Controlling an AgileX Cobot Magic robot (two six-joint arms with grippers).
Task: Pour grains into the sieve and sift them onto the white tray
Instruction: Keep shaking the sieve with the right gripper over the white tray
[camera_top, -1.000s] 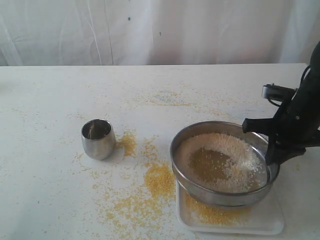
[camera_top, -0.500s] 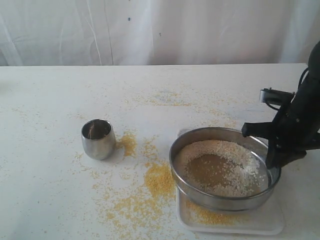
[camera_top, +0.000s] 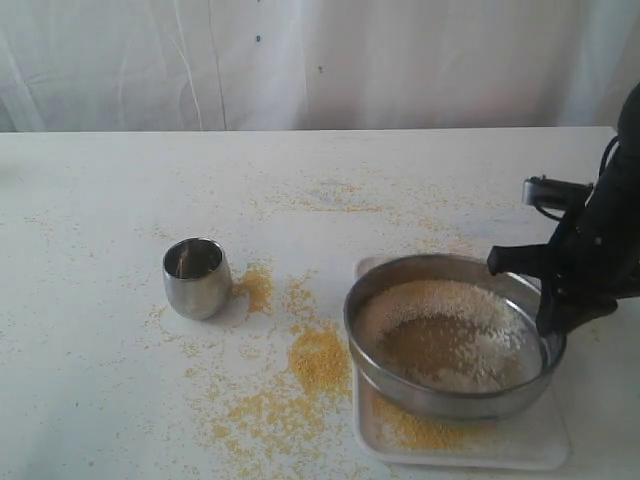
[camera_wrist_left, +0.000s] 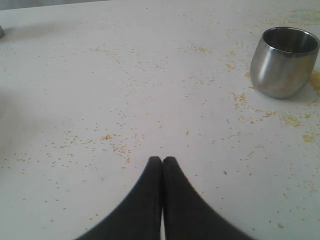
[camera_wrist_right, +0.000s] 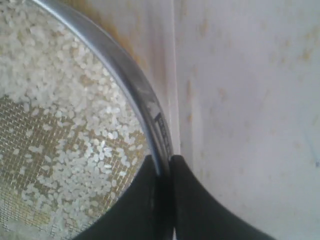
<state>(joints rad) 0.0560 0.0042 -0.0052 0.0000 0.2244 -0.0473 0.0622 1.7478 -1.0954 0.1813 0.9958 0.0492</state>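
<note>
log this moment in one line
right tool: shut on sieve rim | sieve: over white tray, pale grains inside | left tool: shut, empty | cup: upright

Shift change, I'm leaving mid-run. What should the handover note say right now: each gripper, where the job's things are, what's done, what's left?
Left gripper: shut, empty, over the table near the steel cup.
Right gripper: shut on the sieve rim, sieve over the white tray.
Done: grains poured into the sieve; fine yellow meal on the tray.
Left: probably finish sifting, then set the sieve down. Spilled meal lies on the table beside the tray.
</note>
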